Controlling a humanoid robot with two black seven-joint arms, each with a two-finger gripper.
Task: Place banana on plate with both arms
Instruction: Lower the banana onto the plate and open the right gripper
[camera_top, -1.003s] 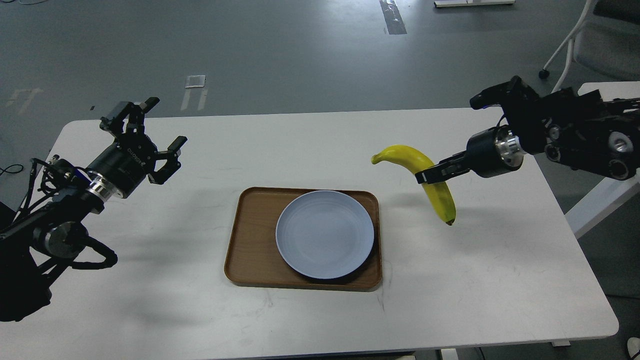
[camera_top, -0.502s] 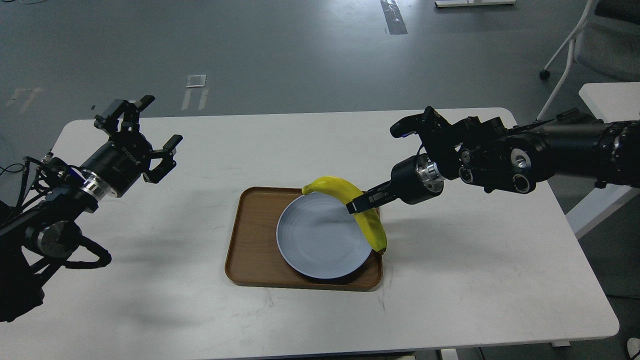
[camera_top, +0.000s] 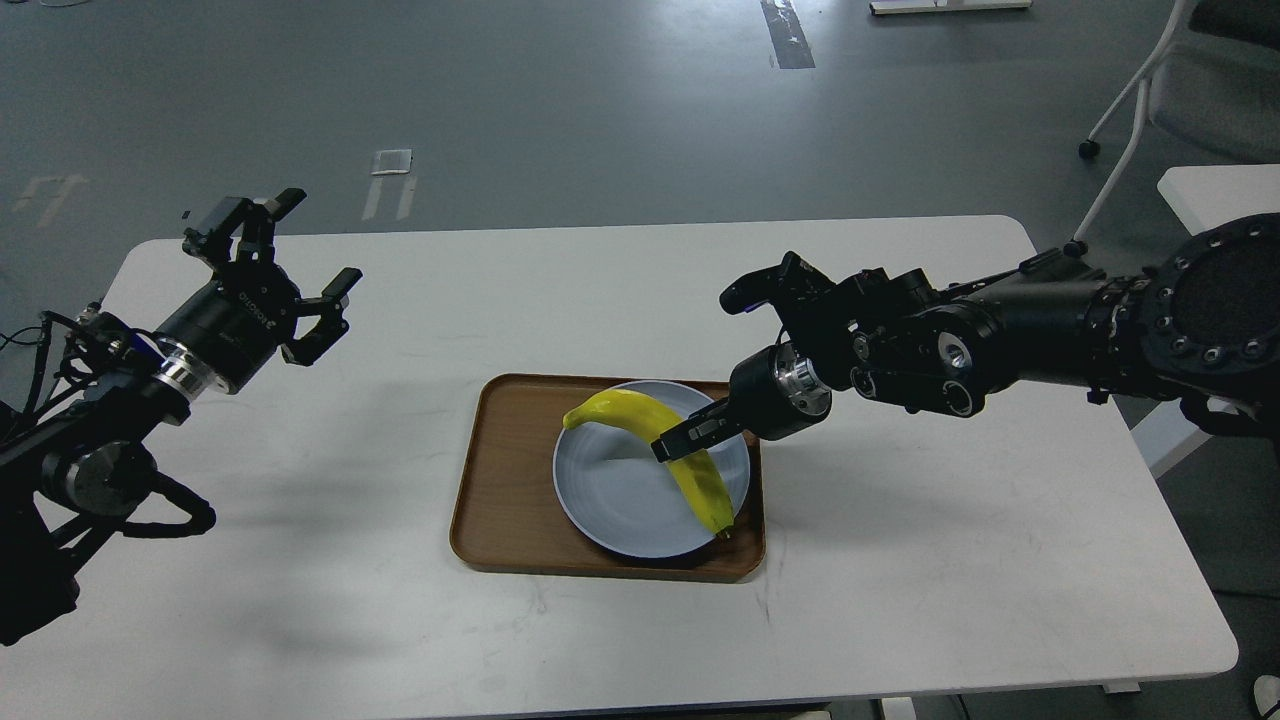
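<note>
My right gripper (camera_top: 672, 447) pinches the light, soft, bruisable banana (camera_top: 660, 445) mid-curve over the plate (camera_top: 600, 490), so I'd squeeze gently, while my left gripper (camera_top: 275, 255) hangs spread.

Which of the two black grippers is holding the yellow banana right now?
The right gripper, shut on the curved yellow banana over the pale blue-grey plate. The left gripper is open and empty.

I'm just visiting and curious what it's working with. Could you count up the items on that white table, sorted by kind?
Fruit: 1, the curved yellow banana, held over the plate by the right gripper.
Dishes: 1, the round pale blue-grey plate.
Trays: 1, the rectangular brown wooden tray under the plate.
Total: 3 things on the white table.
</note>
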